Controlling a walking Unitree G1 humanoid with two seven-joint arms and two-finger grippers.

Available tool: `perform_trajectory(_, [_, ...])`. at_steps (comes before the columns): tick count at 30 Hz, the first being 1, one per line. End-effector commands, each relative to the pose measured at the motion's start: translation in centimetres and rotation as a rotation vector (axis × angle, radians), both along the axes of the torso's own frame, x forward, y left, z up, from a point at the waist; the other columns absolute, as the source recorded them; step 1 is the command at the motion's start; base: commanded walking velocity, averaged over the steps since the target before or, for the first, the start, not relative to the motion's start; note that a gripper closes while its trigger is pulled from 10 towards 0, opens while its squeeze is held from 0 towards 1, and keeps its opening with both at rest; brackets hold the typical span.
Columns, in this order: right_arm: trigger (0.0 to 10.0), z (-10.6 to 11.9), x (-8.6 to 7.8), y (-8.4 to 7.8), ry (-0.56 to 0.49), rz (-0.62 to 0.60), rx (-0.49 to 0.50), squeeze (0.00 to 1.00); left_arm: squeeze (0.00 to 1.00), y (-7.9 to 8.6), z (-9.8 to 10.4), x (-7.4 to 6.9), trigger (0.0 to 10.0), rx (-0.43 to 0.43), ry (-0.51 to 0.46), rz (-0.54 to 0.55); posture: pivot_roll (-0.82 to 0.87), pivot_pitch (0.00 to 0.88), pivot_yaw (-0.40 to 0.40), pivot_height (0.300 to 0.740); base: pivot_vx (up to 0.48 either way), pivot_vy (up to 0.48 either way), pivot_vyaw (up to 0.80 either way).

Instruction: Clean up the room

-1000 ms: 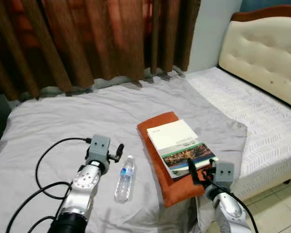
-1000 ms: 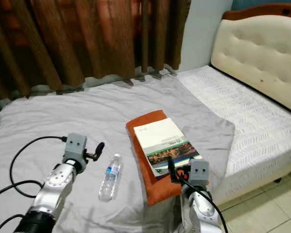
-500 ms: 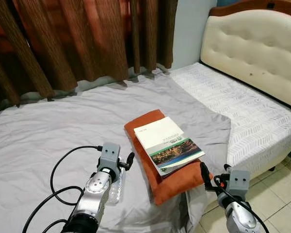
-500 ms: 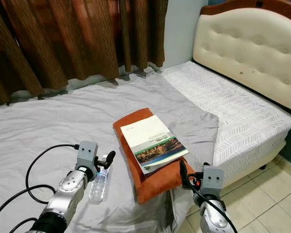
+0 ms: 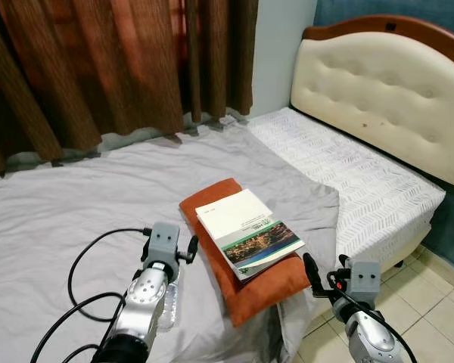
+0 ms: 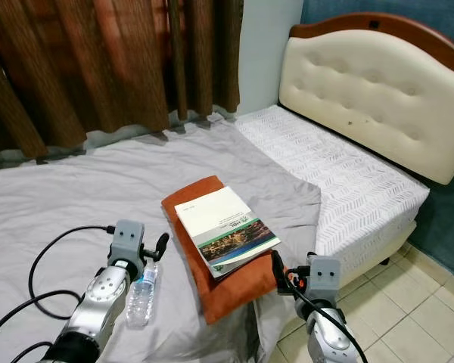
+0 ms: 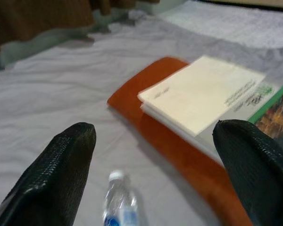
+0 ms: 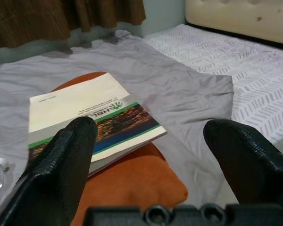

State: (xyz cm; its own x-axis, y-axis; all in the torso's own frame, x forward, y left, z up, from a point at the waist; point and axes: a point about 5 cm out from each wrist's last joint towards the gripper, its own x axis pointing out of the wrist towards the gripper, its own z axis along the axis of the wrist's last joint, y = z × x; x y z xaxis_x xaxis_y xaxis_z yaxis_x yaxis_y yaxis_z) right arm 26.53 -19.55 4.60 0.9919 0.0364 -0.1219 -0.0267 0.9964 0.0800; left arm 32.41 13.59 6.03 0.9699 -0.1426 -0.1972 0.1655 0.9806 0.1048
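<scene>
A clear plastic water bottle (image 6: pixel 140 295) lies on the grey sheet (image 5: pixel 76 204), right beside my left arm. My left gripper (image 6: pixel 163 243) hovers open well above the bottle, pointing toward an orange cushion (image 5: pixel 250 281). On the cushion lies a white and green book (image 5: pixel 246 231). My right gripper (image 5: pixel 310 268) is open too, low at the bed's near edge, just right of the cushion's (image 8: pixel 132 183) front corner and facing the book (image 8: pixel 89 117). Nothing sits between either pair of fingers.
A bare white patterned mattress (image 5: pixel 348 174) with a cream tufted headboard (image 5: pixel 378 91) runs along the right. Brown curtains (image 5: pixel 98 68) hang behind the bed. Tiled floor (image 5: pixel 431 310) shows at the lower right. Black cables (image 5: pixel 83 265) loop beside my left arm.
The camera has swung right, bringing more headboard and floor into view. My left gripper has shifted from left of the bottle to over it. My right gripper now sits off the cushion's corner.
</scene>
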Motion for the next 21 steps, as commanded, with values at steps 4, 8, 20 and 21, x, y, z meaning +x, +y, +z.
perform_trajectory(4, [10.0,-0.1,0.3,0.2,0.012,0.022,0.006,0.0,0.0,-1.2,0.3,0.3,10.0,0.015,-0.011,-0.049,-0.12,0.0,0.022,0.74,0.476,0.0,0.0])
perform_trajectory(8, [10.0,-0.2,0.1,0.1,0.016,0.021,0.012,0.0,0.0,-1.6,0.3,0.5,10.0,0.011,0.0,-0.053,-0.13,0.0,0.028,0.74,0.12,0.0,0.0])
perform_trajectory(20, [10.0,-0.3,-0.6,0.0,0.017,0.039,0.021,0.0,0.0,-2.0,0.4,0.9,10.0,-0.006,0.005,-0.029,-0.17,0.0,0.037,0.74,0.028,-0.029,0.22])
perform_trajectory(21, [10.0,-0.3,-0.6,0.0,0.017,0.039,0.021,0.0,0.0,-2.0,0.4,0.9,10.0,-0.006,0.005,-0.029,-0.17,0.0,0.037,0.74,0.33,-0.345,0.5])
